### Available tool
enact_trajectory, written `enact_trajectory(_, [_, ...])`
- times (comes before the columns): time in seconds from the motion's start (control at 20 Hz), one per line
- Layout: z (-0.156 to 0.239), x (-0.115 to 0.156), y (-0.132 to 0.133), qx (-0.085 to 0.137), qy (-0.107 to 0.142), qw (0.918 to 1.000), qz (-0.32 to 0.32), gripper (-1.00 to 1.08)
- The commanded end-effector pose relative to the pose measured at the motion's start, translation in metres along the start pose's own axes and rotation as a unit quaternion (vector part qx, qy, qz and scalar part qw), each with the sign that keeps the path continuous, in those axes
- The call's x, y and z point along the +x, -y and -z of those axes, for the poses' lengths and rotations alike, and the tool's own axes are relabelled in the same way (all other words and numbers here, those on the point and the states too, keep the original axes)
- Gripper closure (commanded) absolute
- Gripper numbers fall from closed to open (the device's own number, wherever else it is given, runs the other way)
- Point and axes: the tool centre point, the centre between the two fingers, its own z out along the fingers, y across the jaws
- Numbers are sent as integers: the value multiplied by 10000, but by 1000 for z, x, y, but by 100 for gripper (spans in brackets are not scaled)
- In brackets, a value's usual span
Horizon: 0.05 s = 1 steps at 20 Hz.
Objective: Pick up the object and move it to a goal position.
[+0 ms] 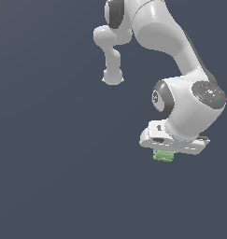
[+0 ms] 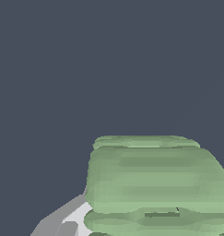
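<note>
At the exterior view's right, low in the scene, my claw points down with the green block directly under my white hand. One grey finger lies against the block's side; whether I'm clamped on it, cannot tell.

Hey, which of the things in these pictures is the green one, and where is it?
Only the small ridged block is green; it sits right under the white pincer. Everything else is white or grey arm.
</note>
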Motion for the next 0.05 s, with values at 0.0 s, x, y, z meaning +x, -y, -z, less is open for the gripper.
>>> enact_trajectory(0.0, [1,1,1,-2,1,10000,-3,108])
